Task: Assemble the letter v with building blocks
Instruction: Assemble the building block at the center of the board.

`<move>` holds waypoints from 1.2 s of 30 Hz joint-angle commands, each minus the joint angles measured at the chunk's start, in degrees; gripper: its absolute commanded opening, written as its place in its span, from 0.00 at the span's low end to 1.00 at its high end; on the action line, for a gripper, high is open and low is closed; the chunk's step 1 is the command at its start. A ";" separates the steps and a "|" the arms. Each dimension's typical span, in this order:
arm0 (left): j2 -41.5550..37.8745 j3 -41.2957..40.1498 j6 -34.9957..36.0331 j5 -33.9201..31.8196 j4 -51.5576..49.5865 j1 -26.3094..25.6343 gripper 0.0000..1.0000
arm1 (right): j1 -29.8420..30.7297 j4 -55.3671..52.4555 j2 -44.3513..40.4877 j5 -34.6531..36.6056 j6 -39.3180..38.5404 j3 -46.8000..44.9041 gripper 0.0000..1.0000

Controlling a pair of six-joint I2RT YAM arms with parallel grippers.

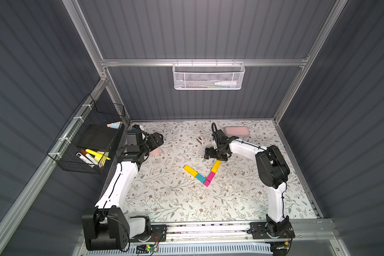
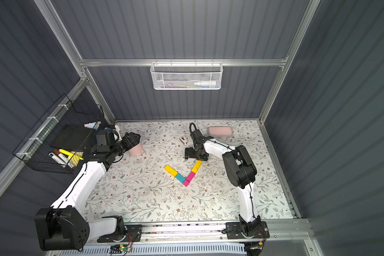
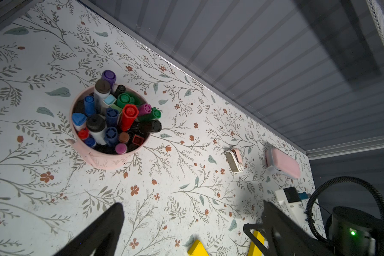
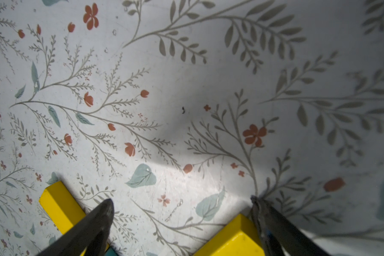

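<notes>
Five building blocks (image 1: 200, 176) form the letter v (image 2: 186, 182) on the table (image 1: 164, 199), frame centre in both top views. Spread, empty: right pincer (image 4: 181, 201) at its upper-right end, left pincer (image 3: 192, 205) well left.

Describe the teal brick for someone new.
On the floral tabletop, find the V of bricks mid-table. In its arm on the left robot arm's side, the teal brick sits between a long yellow brick and the short magenta brick at the tip. It's the only teal piece; the rest are yellow or magenta.
</notes>
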 commanded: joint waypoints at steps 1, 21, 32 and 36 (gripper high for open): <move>-1.02 -0.69 1.36 -0.44 -0.17 0.47 0.99 | 0.77 -1.53 0.12 -0.62 1.27 -1.99 0.99; -1.12 -0.88 1.30 -0.35 0.01 0.48 0.99 | 1.21 -1.41 -1.18 -0.36 1.51 -3.68 0.99; -1.21 -0.86 1.28 -0.35 0.12 0.43 0.99 | 1.39 -1.63 -2.09 0.52 1.63 -4.07 0.99; -1.30 -0.81 1.28 -0.35 0.08 0.48 0.99 | 1.31 -1.84 -2.92 1.05 1.87 -4.10 0.99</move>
